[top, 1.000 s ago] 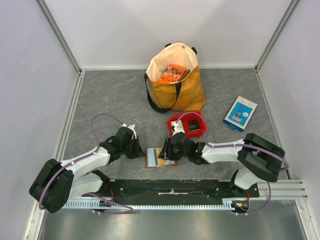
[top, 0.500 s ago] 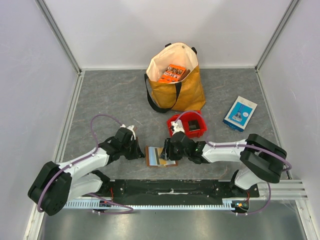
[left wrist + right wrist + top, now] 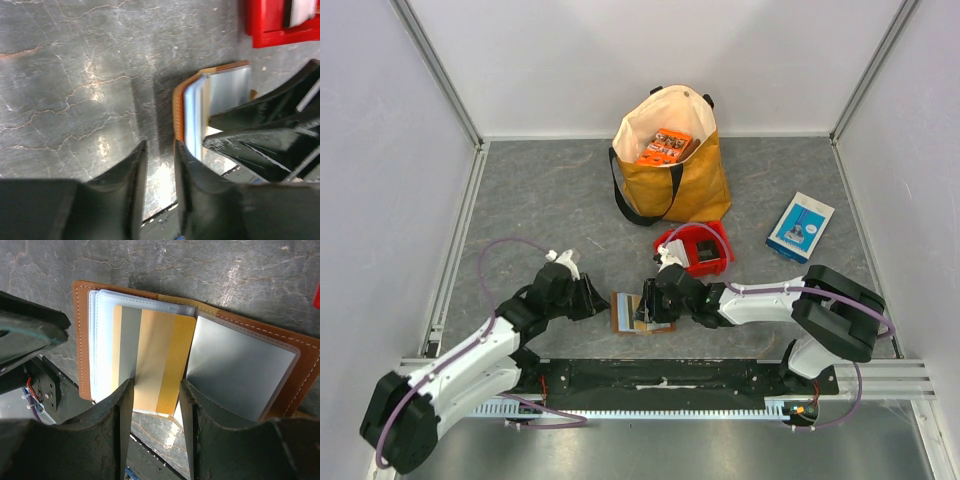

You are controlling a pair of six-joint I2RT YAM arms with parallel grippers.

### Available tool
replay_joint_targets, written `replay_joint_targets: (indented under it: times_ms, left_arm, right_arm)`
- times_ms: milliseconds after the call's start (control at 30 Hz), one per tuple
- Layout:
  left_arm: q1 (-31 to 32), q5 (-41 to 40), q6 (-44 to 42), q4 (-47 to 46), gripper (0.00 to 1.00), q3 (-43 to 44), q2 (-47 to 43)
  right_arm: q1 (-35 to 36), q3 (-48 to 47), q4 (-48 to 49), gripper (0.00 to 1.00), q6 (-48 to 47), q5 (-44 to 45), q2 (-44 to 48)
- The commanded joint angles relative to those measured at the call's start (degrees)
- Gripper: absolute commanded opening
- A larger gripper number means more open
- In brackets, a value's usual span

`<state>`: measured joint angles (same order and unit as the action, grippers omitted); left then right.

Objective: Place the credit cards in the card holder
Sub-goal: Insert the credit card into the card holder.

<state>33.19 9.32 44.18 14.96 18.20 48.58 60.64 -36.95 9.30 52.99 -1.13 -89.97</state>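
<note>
Grey stone table (image 3: 520, 200) with white walls all round, that is where I work. At 12 o'clock stands a big yellow bag (image 3: 685, 185). At 2 o'clock lies a blue and white box (image 3: 800, 227). Close to the middle is a small red bin (image 3: 725, 262).

At 7 o'clock from the bin, near my arms, lies the card holder (image 3: 81, 335). It is open flat, with its clear pockets facing up. One gold and grey card (image 3: 155, 360) sits in the left pocket. I think it is almost all the way in.

My right claw (image 3: 156, 385) hangs over that card. Its two fingers stand apart, with the card showing in the gap. It does not look clamped on anything.

My left claw (image 3: 160, 146) is at 9 o'clock from the holder. It is open just a little and holds nothing. One finger is right against the brown edge.

So I am tucking a card in. Next I should nudge it home gently while my left claw stops the holder from sliding.
</note>
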Motion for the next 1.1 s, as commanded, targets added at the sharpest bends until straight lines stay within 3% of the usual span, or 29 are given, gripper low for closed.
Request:
replay_joint_targets:
  times_ms: [0, 333, 433, 567, 733, 1067]
  left_arm:
    - [-0.1, -1.1, 7.0, -0.9, 0.42, -4.0, -8.1]
    - [-0.2, 5.3, 12.3, -14.3, 0.45, -11.5, -6.3]
    - [-0.1, 6.3, 13.0, -17.8, 0.41, -12.5, -5.2]
    - [-0.2, 7.5, 13.7, -21.8, 0.29, -13.6, -4.8]
    - [-0.2, 8.8, 13.6, -24.2, 0.02, -14.0, -3.4]
    - [-0.3, 9.4, 10.4, -22.3, 0.02, -12.1, -1.7]
  right_arm:
    - [0.3, -0.3, -0.7, 0.49, 0.7, 1.8, -1.6]
    - [0.3, 0.2, -0.3, 0.5, 0.6, 1.6, -2.1]
    - [0.3, 0.6, 0.3, 0.5, 0.9, 1.4, -2.1]
    - [0.3, 0.7, 0.9, 0.5, 1.0, 1.3, -2.1]
    - [0.3, 0.8, 3.6, 0.5, 1.6, -1.0, -2.0]
    - [0.2, 2.8, 11.6, 0.49, 3.0, -2.6, 0.5]
